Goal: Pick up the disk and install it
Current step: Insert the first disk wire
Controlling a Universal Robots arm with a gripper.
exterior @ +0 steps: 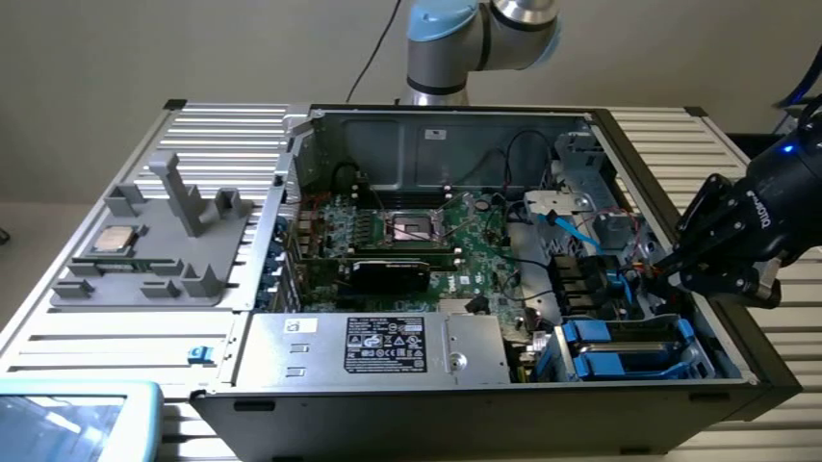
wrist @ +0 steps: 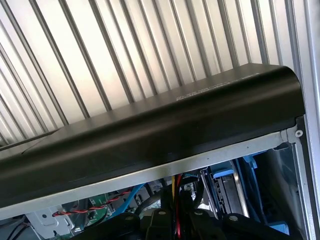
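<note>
One ribbed aluminium desk (exterior: 218, 135) carries everything, and on it lies an open computer case (exterior: 424, 130) with its side panel off. Rising behind the case is the robot arm (exterior: 482, 38), whose black wrist reaches in from the exterior view's right. Along the near wall of the case sits a silver power supply (exterior: 372, 346) with a black label, and beyond it the green motherboard (exterior: 424, 241) lies flat. Beside the case on the exterior view's left, a grey fixture (exterior: 167, 241) rests on the desk. The gripper (exterior: 665, 271) hangs over the case's wall on the exterior view's right, its tip dipping inside among cables, just above the drive cage. The jaws are clenched, though whether they grasp anything cannot be told. The disk (exterior: 629, 337), grey between blue rails, sits in that cage at the near corner, close below the gripper. The wrist view looks across the case's black edge (wrist: 150, 130) to the desk. A small square chip (exterior: 118, 238) lies on the fixture.
</note>
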